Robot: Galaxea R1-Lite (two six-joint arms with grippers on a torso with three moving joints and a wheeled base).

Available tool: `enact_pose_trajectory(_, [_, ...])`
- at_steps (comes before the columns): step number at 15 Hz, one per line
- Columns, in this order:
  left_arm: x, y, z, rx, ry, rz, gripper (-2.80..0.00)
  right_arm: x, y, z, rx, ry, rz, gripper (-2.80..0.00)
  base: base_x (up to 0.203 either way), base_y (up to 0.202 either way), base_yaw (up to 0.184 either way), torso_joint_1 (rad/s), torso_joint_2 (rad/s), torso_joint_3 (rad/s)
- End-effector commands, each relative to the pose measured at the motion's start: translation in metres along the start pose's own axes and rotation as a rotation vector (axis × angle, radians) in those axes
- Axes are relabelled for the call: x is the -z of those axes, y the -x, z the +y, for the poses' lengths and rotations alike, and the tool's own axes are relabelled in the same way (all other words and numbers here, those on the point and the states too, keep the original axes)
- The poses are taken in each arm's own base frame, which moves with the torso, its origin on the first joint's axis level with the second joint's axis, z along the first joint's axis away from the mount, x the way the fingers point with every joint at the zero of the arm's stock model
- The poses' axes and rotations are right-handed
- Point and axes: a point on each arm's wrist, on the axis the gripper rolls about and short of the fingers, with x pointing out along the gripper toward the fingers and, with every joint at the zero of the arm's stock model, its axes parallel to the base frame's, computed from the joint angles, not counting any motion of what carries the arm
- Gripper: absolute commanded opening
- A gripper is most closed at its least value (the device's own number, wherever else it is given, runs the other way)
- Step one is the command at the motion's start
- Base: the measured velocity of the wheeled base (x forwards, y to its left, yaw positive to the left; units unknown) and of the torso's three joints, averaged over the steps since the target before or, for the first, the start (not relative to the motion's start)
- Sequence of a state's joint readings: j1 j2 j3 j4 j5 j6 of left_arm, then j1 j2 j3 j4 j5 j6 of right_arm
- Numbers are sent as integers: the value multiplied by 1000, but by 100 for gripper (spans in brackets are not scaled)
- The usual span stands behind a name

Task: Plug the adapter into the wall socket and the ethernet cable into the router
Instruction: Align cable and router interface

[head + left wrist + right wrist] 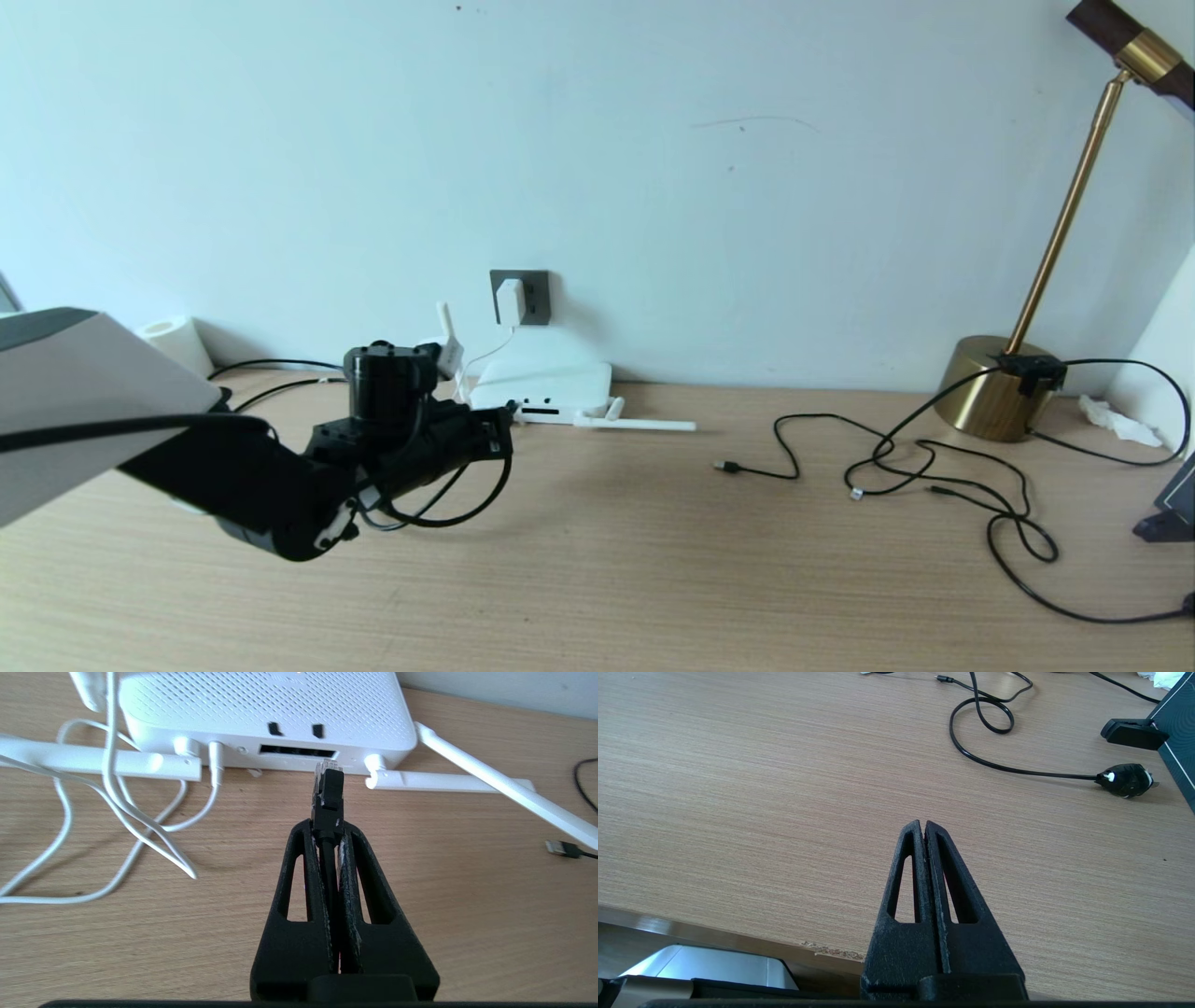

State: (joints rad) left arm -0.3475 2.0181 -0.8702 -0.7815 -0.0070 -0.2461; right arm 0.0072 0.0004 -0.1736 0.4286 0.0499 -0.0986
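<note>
A light wooden surface point(653, 560) ran along a pale wall. The adapter point(510, 302) already sat in the wall socket point(532, 297), its thin white cord trailing down to the router point(266, 709), which lay flat against the wall with its antennas splayed. The left tool point(328, 828) was clamped on the ethernet cable point(328, 793) just behind its clear plug, holding the plug tip right at the router's dark port strip, seemingly not yet inside, though the angle made that hard to judge. The right tool point(923, 828) hovered low over bare surface near the front edge, fingers pressed together and holding nothing. The plug looked slightly off-centre to the opening; pushed forward that way, it might catch the port's rim, twist in the grip, or shove the light router back toward the wall.
</note>
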Motion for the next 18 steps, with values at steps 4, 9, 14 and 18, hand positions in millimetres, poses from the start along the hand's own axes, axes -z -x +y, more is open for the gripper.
enact_pose_trajectory(4, [-10, 5, 6, 3, 188, 86, -280, 0, 0, 0, -1, 1, 2, -280, 0, 0, 0, 0, 0, 0])
enact_pose_trajectory(9, [-8, 8, 7, -18, 223, 184, -280, 0, 0, 0, -1, 1, 2, -280, 0, 0, 0, 0, 0, 0])
enact_pose_trajectory(14, [-15, 2, 4, -114, 242, 178, -280, 0, 0, 0, -1, 1, 2, -280, 0, 0, 0, 0, 0, 0])
enact_pose_trajectory(18, [-2, -7, -18, -197, 273, 158, -280, 0, 0, 0, -1, 1, 2, -280, 0, 0, 0, 0, 0, 0])
